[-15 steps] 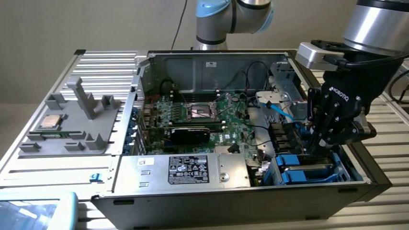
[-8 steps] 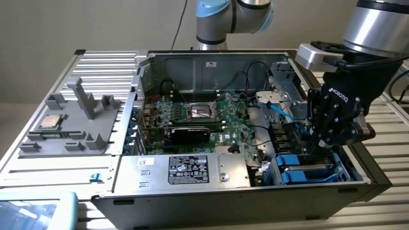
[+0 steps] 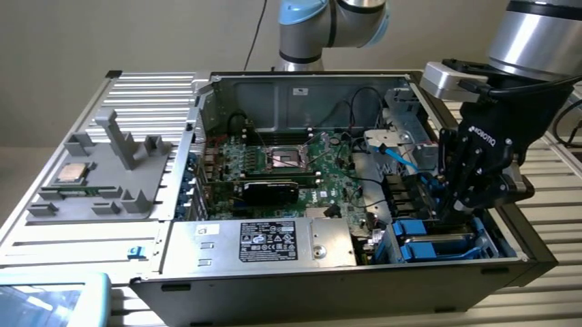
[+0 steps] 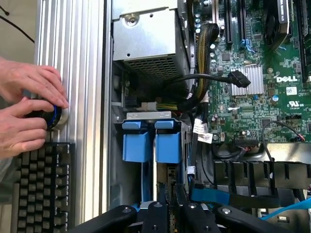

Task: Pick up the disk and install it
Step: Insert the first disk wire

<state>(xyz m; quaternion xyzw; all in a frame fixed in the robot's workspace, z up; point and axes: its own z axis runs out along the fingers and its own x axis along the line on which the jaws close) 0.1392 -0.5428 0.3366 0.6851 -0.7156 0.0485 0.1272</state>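
Currently, disk position: the disk (image 4: 167,148) stands on edge in the drive bay, straight ahead of the jaws. Its blue frame runs back between them.
Jaw state: the gripper (image 4: 167,203) has its jaws drawn almost together on the frame edge. This is judged to be a grip on the disk.
Handling: likely rigid, dense for its size and sensitive to shock. The plastic frame looks smooth and may flex a little under load.
Hold point: best taken by the long frame edges, as here. Avoid the label face and the connector end.
Neighbour: a second blue carrier (image 4: 136,145) sits just beside the disk, to one side of the jaws.
Wrist view adds: the line of the disk into the bay and a black cable bundle (image 4: 194,92) near the bay. A person's hands (image 4: 29,82) rest on a round knob (image 4: 54,116) by a keyboard (image 4: 41,189) on the ribbed counter (image 4: 73,58), well apart from the jaws.
Exterior view adds: the arm reaches down into the open case (image 3: 218,88). The power supply (image 3: 264,242) and motherboard (image 3: 291,160) lie to one side of the jaws. A CPU chip (image 3: 73,174) lies on a grey tray (image 3: 118,180), well apart from them.
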